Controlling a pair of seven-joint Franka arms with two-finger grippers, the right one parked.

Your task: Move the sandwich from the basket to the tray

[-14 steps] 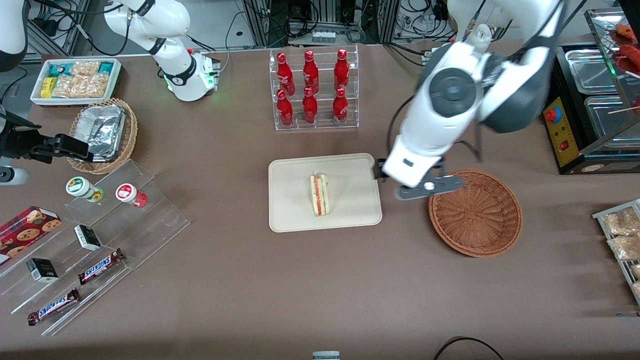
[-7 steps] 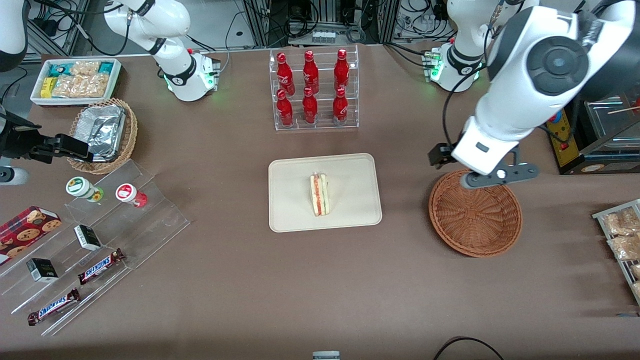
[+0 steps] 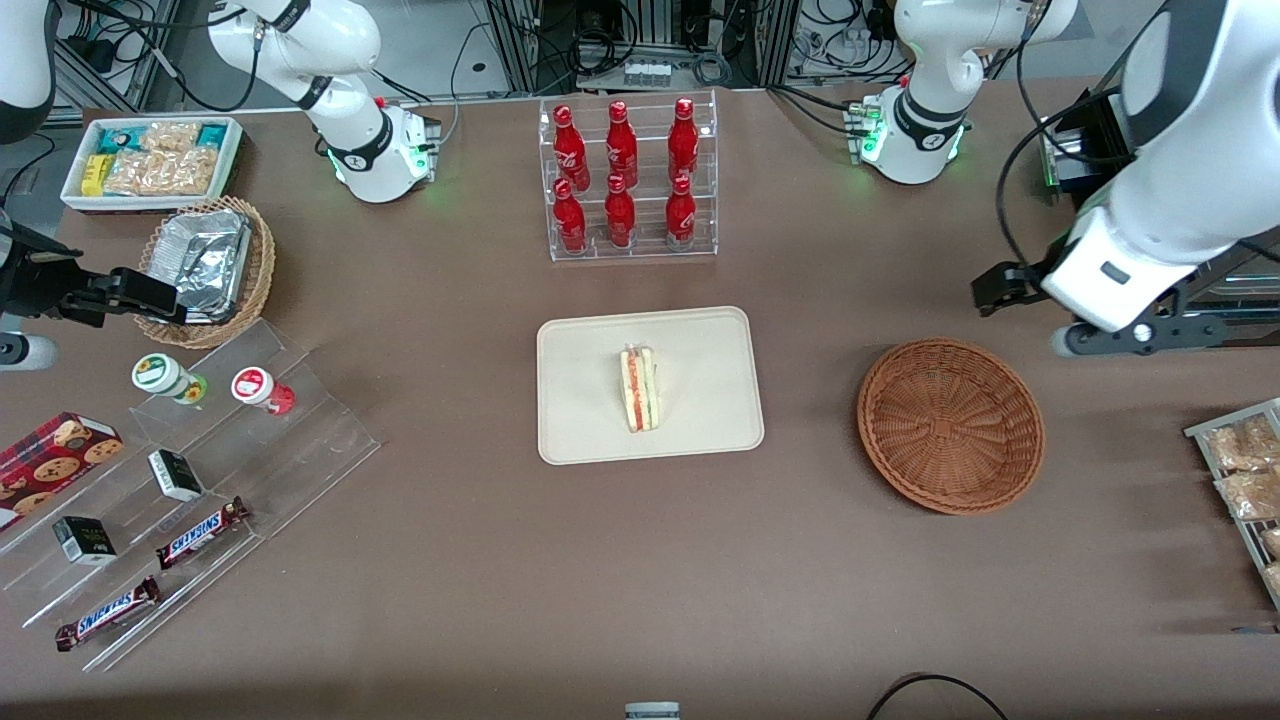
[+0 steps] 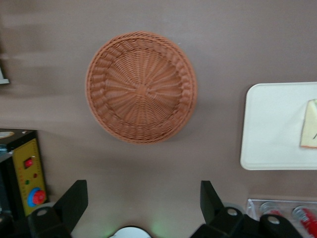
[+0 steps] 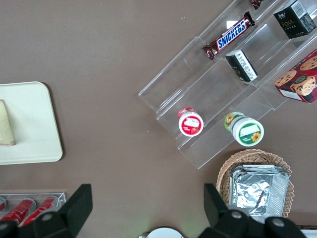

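The sandwich [image 3: 640,388] lies on the cream tray [image 3: 700,340], its striped cut edge showing. The reddish-brown basket [image 3: 950,425] beside the tray is empty. My left gripper [image 3: 1108,285] hangs high above the table, toward the working arm's end, farther from the front camera than the basket and clear of both. In the left wrist view the gripper [image 4: 142,198] is open and empty, its black fingers [image 4: 74,198] spread wide over bare table, with the basket [image 4: 141,87], the tray [image 4: 277,129] and a corner of the sandwich [image 4: 309,124] in sight.
A clear rack of red bottles [image 3: 628,180] stands farther from the front camera than the tray. A control box with red buttons [image 4: 29,178] is near the gripper. Snack packets [image 3: 1245,470] lie at the working arm's end. Acrylic steps [image 3: 200,470] and a foil-filled basket [image 3: 205,265] lie toward the parked arm's end.
My gripper has swung from between the tray and basket, over the basket's rim, out toward the working arm's end and risen. The sandwich has stayed on the tray.
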